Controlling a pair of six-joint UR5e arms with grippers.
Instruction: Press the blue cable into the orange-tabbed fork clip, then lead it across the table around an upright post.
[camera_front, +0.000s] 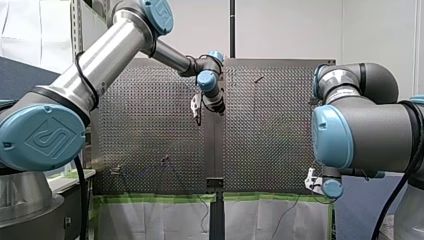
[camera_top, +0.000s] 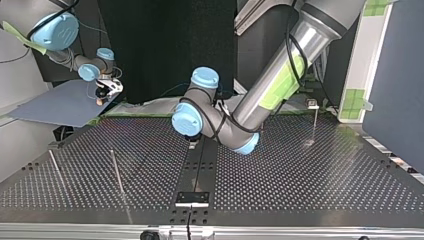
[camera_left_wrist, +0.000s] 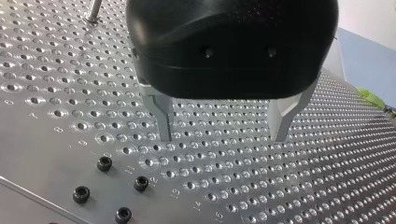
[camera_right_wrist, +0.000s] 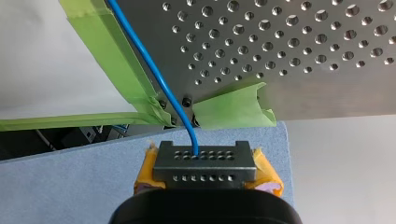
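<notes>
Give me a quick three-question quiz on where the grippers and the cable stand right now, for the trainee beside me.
1. True or false: my left gripper holds the blue cable.
2. Which gripper has the cable? A) my left gripper B) my right gripper C) neither
3. Fill in: in the right wrist view, the cable runs beside a strip of green ____ at the edge of the perforated table.

Key: 1 false, its fingers are open with nothing between them; 2 B; 3 tape.
</notes>
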